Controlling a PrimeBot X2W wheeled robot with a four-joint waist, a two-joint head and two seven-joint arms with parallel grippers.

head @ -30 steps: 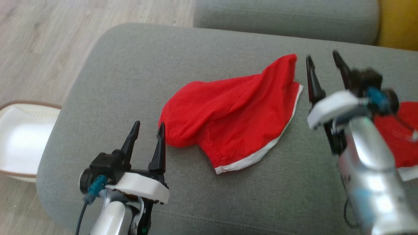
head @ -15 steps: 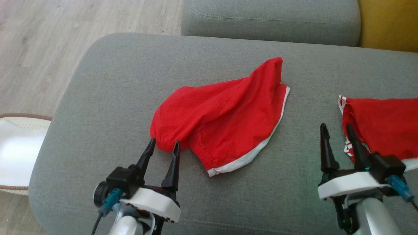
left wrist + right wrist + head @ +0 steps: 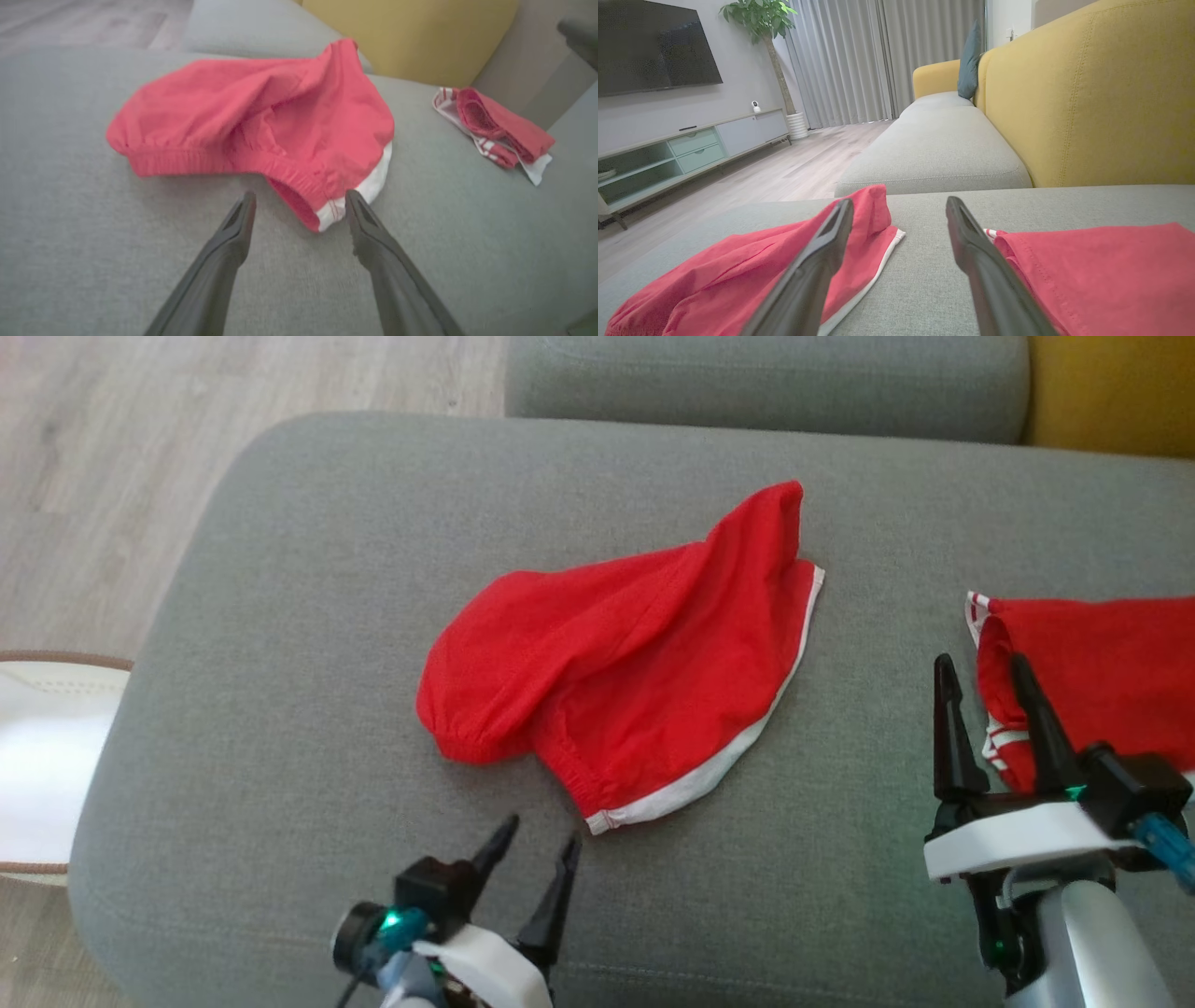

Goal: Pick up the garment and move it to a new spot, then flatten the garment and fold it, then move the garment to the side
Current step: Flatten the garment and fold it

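The left gripper (image 3: 540, 833) has its fingers spread as wide as they go, with nothing between them. It sits low over the near edge of the sofa cushion (image 3: 280, 616), tips aimed at the near corner of the garment (image 3: 635, 681). In its wrist view that corner, where the elastic waistband (image 3: 205, 161) meets the white trim (image 3: 691, 784), lies just beyond the gap between the fingers. The pose reads as a line-up for a pinch on that corner, not yet a grip.

The right gripper (image 3: 980, 663) is equally wide open and empty. It hovers at the right, at the left edge of a second red garment (image 3: 1102, 691) that lies apart from the first. I judge it is parked there to leave the left arm room.

The garment itself, a pair of red shorts, lies rumpled in the middle of the cushion with one part bunched up toward the far right, so flattening is not done. A white basket (image 3: 47, 756) sits on the floor (image 3: 93, 429) at the left.

Compared with half a second ago, the left gripper has drawn back nearer and shifted right, away from the left end of the waistband that its tips then hovered over. The right gripper has barely moved since then, but a second ago it was up by the garment's far tip. The garment's shape is unchanged.
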